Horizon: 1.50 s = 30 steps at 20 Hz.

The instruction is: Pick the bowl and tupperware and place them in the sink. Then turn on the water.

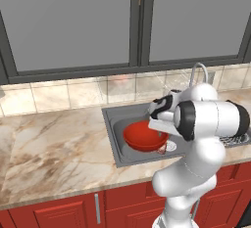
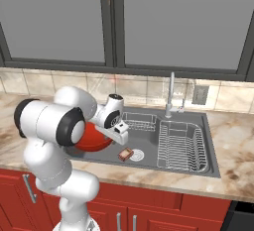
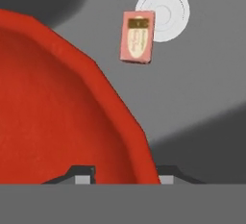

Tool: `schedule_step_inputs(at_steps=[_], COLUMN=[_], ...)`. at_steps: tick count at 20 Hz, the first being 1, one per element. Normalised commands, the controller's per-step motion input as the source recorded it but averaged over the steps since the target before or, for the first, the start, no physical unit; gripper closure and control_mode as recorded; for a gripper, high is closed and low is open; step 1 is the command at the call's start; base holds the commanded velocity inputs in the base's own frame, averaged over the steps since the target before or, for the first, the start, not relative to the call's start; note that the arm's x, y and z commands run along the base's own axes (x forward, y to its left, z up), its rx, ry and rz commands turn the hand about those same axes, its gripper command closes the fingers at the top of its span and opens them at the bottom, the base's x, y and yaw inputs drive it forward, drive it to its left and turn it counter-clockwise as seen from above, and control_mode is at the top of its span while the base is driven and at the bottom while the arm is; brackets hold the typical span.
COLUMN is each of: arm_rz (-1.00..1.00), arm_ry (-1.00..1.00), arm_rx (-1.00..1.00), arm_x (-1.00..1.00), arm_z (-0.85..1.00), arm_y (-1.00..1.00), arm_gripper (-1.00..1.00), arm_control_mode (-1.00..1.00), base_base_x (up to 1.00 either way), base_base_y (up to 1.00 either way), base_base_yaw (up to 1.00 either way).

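Observation:
The red bowl [image 1: 142, 136] [image 2: 92, 138] [image 3: 57, 112] lies in the left part of the grey sink [image 1: 115, 119] [image 2: 149, 168]. My gripper [image 3: 126, 172] [image 1: 159, 133] reaches down over the bowl's right rim. One fingertip is inside the bowl and the other outside it, with the rim between them. The jaws stand wider than the thin wall, so the gripper is open around the rim. The curved chrome faucet [image 1: 198, 70] [image 2: 171, 93] rises behind the basin. The tupperware and the water are out of view.
A small pink-and-brown box [image 3: 138, 36] [image 2: 125, 153] lies on the sink floor beside the white drain [image 3: 163, 12] [image 2: 137, 154]. A wire rack [image 2: 181, 148] fills the sink's right half. Marble counter [image 1: 54, 144] stretches to the left; windows stand behind.

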Motion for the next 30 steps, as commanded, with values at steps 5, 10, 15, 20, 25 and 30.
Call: schedule_step_inputs(at_steps=[5,10,15,20,25,30], arm_rz=[0.0,0.0,0.0,0.0,0.0,0.0], arm_ry=[0.01,0.0,0.01,0.0,0.0,-0.03], arm_rx=[-0.01,-0.03,-0.02,-0.03,-0.04,-0.04], arm_x=[0.04,0.01,0.0,0.03,0.05,0.04], arm_z=[-0.33,-0.43,-0.31,-0.35,-0.26,-0.2], arm_y=[0.0,0.0,0.0,0.01,0.11,0.12], arm_gripper=[1.0,1.0,1.0,1.0,1.0,1.0], arm_control_mode=[-1.0,-1.0,-1.0,-1.0,-1.0,-1.0], base_base_x=[0.0,0.0,0.0,0.0,0.0,0.0], base_base_y=[0.0,0.0,0.0,0.0,0.0,0.0], base_base_yaw=[0.0,0.0,0.0,0.0,0.0,0.0])
